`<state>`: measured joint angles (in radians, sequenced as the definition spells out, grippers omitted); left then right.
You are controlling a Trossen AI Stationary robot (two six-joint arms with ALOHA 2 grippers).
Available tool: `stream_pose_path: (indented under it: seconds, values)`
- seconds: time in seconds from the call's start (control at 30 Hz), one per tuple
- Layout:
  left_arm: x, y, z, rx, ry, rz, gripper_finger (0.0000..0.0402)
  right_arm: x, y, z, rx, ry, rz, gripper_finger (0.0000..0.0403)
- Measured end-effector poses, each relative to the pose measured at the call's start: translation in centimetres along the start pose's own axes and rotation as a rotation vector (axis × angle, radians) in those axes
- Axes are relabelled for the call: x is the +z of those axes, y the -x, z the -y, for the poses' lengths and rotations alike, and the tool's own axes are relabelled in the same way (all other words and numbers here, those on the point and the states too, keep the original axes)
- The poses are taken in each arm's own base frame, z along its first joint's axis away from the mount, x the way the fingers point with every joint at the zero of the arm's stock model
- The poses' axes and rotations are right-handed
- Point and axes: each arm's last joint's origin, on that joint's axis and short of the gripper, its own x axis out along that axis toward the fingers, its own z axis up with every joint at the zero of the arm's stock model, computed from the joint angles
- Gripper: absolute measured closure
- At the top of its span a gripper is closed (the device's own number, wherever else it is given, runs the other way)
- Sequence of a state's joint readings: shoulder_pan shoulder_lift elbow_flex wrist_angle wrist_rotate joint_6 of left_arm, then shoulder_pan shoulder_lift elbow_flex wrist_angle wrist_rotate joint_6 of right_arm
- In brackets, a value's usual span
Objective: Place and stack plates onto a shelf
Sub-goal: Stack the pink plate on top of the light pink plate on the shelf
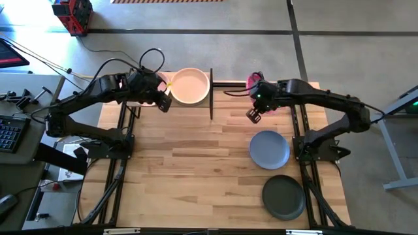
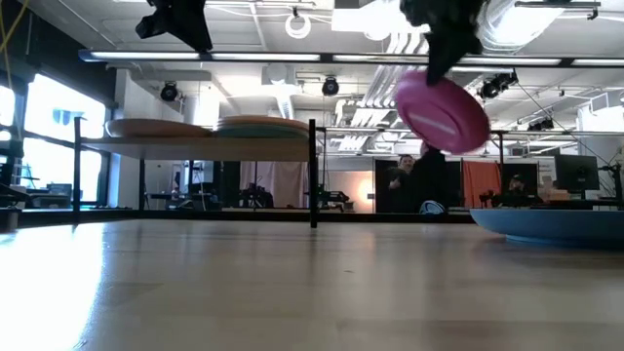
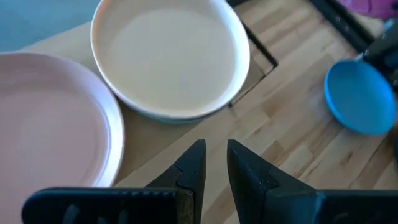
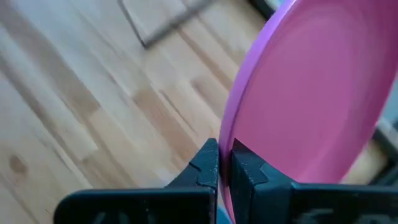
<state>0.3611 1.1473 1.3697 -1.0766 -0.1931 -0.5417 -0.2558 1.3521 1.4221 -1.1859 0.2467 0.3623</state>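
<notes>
One magenta plate (image 4: 311, 93) hangs tilted, pinched by its rim in the right gripper (image 4: 224, 163), upper right of centre; two plates, blue (image 1: 269, 149) and charcoal (image 1: 283, 196), lie below; left gripper (image 3: 214, 165) slightly parted, empty.

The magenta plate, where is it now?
The magenta plate hangs tilted above the table in the right tool, shut on its rim, right of the shelf in the low view.
</notes>
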Motion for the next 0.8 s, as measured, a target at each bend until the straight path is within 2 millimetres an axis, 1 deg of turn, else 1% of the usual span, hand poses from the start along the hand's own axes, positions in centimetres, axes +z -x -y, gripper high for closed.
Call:
stream_pose_path:
  seconds: [0.17, 0.23, 0.33, 0.5, 0.67, 0.8]
  values:
    - [0.9, -0.1, -0.1, -0.022, 0.039, 0.069, 0.0348, 1.8, 4.0, -0.6, -0.025, 0.113, 0.176, 0.0403]
    - [1.3, -0.1, -0.2, -0.032, 0.057, 0.104, 0.0348, 2.4, 5.2, -0.6, -0.049, 0.156, 0.229, 0.0403]
    - [1.9, -0.1, -0.4, -0.039, 0.116, 0.145, 0.0348, 3.6, 6.3, -0.6, -0.080, 0.238, 0.288, 0.0403]
    - [2.7, -0.1, -1.1, -0.041, 0.191, 0.187, 0.0348, 5.8, 6.5, -1.5, -0.114, 0.434, 0.322, 0.0403]
    - [2.9, -0.2, -1.5, -0.038, 0.161, 0.189, 0.0348, 7.8, 5.2, -2.7, -0.138, 0.590, 0.293, 0.0403]
    - [2.9, -0.2, -1.5, -0.040, 0.135, 0.188, 0.0346, 8.9, 3.8, -3.7, -0.154, 0.700, 0.259, 0.0403]
